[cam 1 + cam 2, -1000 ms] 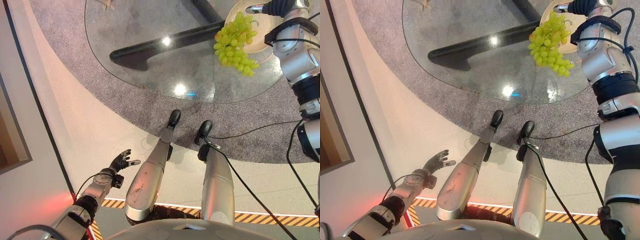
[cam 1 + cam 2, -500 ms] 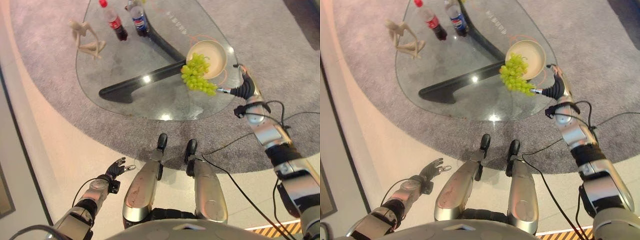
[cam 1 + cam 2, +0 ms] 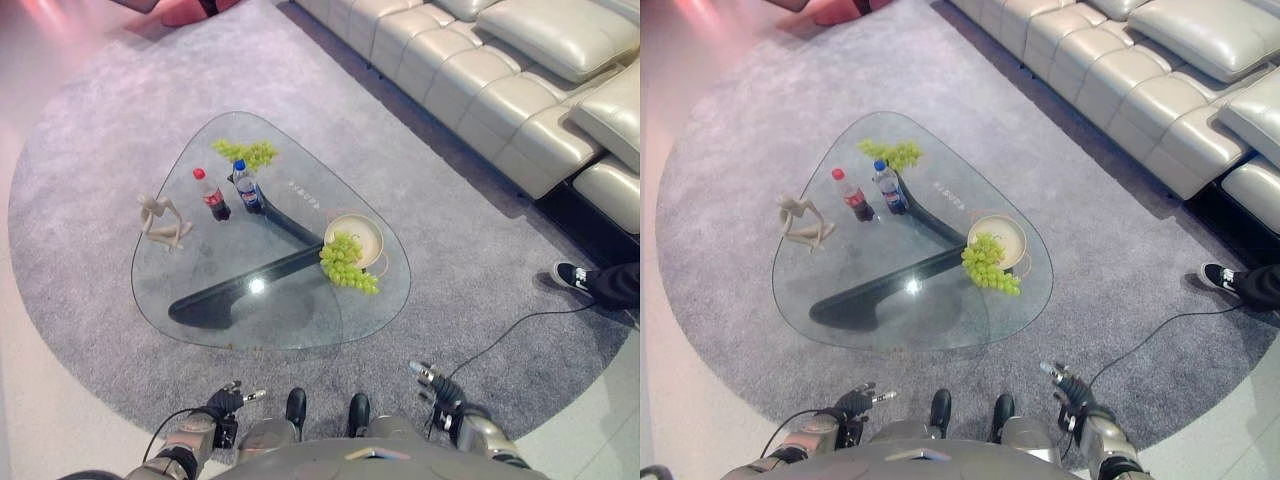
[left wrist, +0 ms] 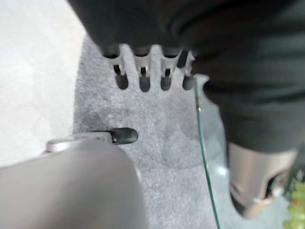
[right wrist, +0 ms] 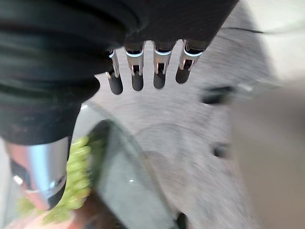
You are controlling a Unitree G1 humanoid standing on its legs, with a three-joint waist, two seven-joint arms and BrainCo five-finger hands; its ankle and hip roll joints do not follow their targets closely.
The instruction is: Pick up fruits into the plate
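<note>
A big bunch of green grapes lies half on the cream plate and half on the glass table, at the table's right side. A second, smaller bunch of grapes rests at the table's far tip. My left hand hangs low at my left side, off the table, fingers straight and holding nothing. My right hand hangs low at my right side over the carpet, well short of the plate, fingers straight and empty. The big bunch of grapes shows past its thumb.
Two soft-drink bottles and a pale figurine stand on the table's far left part. A dark curved base lies under the glass. A cream sofa runs along the right. A person's shoe is at the right edge.
The camera has pulled far back, so the whole table and sofa show. My right hand has left the plate and grapes and dropped beside my body. The left hand stays low.
</note>
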